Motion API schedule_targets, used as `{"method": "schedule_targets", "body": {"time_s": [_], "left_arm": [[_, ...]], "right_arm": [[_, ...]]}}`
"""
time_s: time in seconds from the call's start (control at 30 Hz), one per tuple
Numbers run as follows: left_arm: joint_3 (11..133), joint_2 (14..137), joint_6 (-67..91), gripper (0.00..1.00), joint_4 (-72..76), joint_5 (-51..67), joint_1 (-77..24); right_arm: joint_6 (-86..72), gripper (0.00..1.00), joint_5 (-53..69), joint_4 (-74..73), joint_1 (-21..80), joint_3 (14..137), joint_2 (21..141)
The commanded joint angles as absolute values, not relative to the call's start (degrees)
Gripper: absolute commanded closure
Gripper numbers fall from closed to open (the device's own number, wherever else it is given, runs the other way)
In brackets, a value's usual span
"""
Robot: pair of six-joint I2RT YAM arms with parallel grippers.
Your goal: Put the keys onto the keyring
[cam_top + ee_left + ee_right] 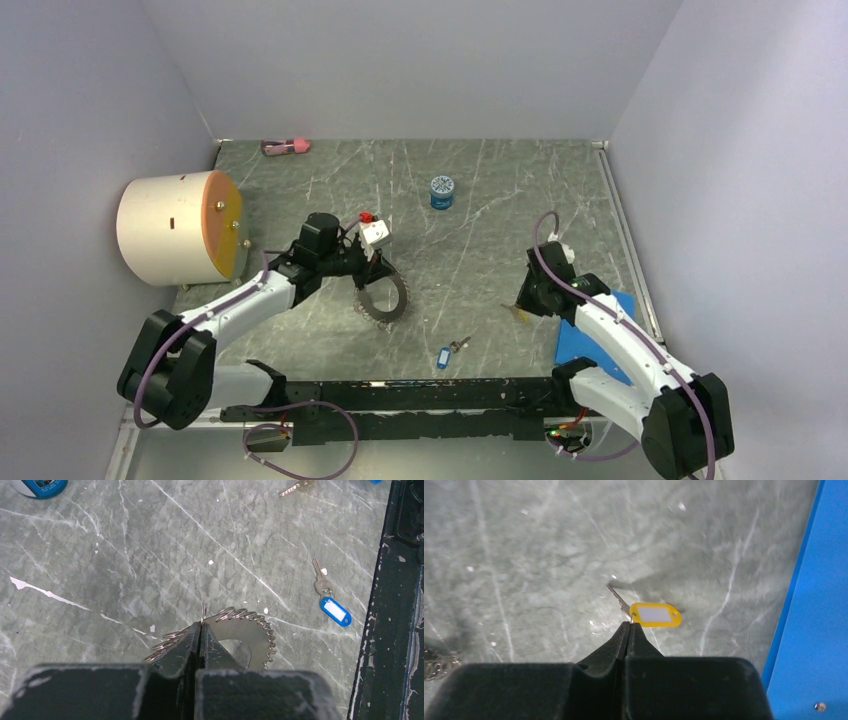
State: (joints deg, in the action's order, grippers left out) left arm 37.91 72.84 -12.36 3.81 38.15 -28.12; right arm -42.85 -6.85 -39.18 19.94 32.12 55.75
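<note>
The keyring (386,298) is a grey loop edged with coiled wire. It stands tilted on the table at centre left, with my left gripper (374,270) shut on it. In the left wrist view the left gripper (201,623) pinches a wire at the top edge of the keyring (255,630). A key with a blue tag (446,353) lies flat near the front edge, also visible as the blue-tagged key (331,605). My right gripper (629,624) is shut on the small ring of the yellow-tagged key (655,615), which casts a shadow on the table.
A blue round jar (442,192) stands at the back centre. A large cream cylinder with an orange face (180,228) lies at the left. A pink object (285,147) sits by the back wall. A blue mat (598,340) lies under the right arm. A black rail (395,605) runs along the front.
</note>
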Motion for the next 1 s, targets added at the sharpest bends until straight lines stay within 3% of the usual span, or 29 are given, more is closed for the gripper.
{"method": "schedule_targets", "body": {"time_s": [0.0, 0.23, 0.67, 0.97], "left_arm": [[37.2, 69.4, -12.5, 0.97, 8.0, 40.4, -28.4], [36.9, 68.0, -12.7, 0.97, 8.4, 40.9, -28.4], [37.4, 66.3, -11.8, 0.97, 8.6, 40.9, -28.4], [37.5, 66.2, -11.7, 0.97, 9.1, 41.9, -28.4]], "right_arm": [[-31.2, 1.00, -4.8, -30.8, 19.8, 35.7, 53.2], [-16.3, 1.00, -0.9, -23.6, 19.8, 37.6, 50.2], [-11.7, 1.00, 18.3, -14.6, 19.8, 44.0, 55.7], [-14.9, 1.00, 14.9, -9.6, 19.8, 42.9, 56.8]]}}
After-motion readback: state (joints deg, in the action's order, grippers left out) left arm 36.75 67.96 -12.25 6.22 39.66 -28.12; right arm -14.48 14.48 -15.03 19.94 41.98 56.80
